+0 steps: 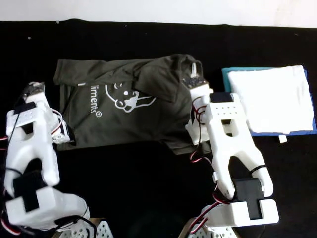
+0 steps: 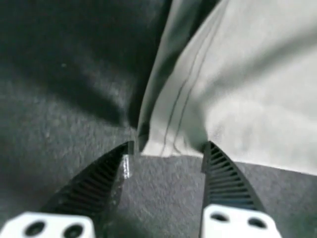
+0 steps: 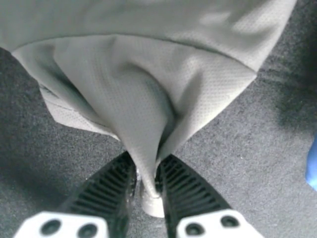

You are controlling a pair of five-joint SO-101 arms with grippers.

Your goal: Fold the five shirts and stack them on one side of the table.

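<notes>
- Olive shirt (image 1: 124,111): it lies spread over the middle of the black table (image 1: 148,188), white print facing up. Its right part is bunched and folded over onto the body.
- Your right gripper (image 3: 147,161) is clamped on that shirt. The right wrist view shows a gathered fold of the fabric pinched between the two black jaws, and the cloth fans out wide beyond the tips.
- In the high view the right arm (image 1: 228,134) reaches over the shirt's right edge, and a small peak of cloth stands up at its tip.
- Your left gripper (image 2: 168,153) has its jaws spread wide. The stitched edge of the shirt lies between the two tips, low over the table, and nothing is pinched.
- The left arm (image 1: 29,139) stands at the shirt's left side.
- A folded white shirt (image 1: 272,96) rests on a blue cloth (image 1: 297,131) on the right of the table, just beside the right arm and apart from the olive shirt.
</notes>
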